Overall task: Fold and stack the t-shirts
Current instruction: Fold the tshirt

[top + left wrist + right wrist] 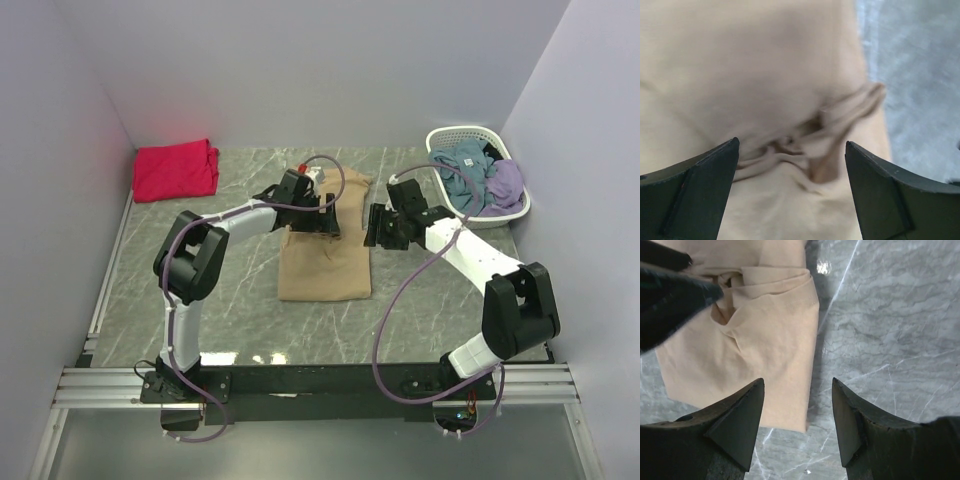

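Right now the folding of the tan t-shirt (323, 265) looks to be midway. It lies in the middle of the desk (230, 300) as a narrow lengthwise strip, its sides apparently already turned in. The red-pink t-shirt (175, 170) sits folded in the far left corner, well apart, which I'd guess is where the stack will grow. The white basket (440, 135) on the right holds more cloth.

The left end effector (326, 222) hangs low over the far part of the strip, spread wide with nothing pinched. Its wrist view shows a bunched ridge of cloth (840, 120) below and between the fingers (695, 195). The right end effector (372, 232) is also spread and empty, hovering at the strip's right edge (807, 340), partly over cloth and partly over bare desk.

Next, I'd say, comes a two-handed pinch at the far end so the strip can be folded in half toward the near hem. That means closing on all the layers together, because the loose bunch under the left fingers could drag out of place.
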`<move>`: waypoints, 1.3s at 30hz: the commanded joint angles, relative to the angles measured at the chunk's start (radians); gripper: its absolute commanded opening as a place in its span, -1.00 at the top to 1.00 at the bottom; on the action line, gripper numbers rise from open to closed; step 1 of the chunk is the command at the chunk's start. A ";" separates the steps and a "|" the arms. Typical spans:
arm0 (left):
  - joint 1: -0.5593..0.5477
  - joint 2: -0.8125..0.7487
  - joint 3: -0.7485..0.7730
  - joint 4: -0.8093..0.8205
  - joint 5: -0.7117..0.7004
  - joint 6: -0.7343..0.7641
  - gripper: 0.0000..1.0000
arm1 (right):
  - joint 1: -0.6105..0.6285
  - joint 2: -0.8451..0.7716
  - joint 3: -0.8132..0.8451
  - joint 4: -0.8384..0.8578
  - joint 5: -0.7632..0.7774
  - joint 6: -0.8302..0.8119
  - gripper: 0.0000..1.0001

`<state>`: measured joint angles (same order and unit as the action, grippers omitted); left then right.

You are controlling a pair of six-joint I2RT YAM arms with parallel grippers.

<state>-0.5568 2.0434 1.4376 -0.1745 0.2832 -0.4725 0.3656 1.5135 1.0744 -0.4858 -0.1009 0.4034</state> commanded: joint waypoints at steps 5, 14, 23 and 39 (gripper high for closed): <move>-0.003 -0.227 -0.084 -0.008 -0.236 0.005 -0.87 | -0.007 -0.096 -0.057 0.039 -0.034 -0.005 -0.29; -0.009 -0.535 -0.448 0.078 -0.280 -0.090 -0.96 | -0.010 -0.174 -0.180 0.062 -0.039 -0.009 -0.34; -0.009 -0.733 -0.839 0.262 -0.280 -0.235 -0.97 | -0.019 -0.236 -0.338 0.142 -0.049 0.037 -0.45; -0.011 -0.850 -1.068 0.410 -0.222 -0.265 -0.98 | -0.020 -0.153 -0.507 0.381 -0.286 0.109 -0.36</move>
<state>-0.5644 1.1706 0.3756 0.1165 0.0200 -0.7238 0.3500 1.3426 0.6033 -0.2073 -0.3130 0.4828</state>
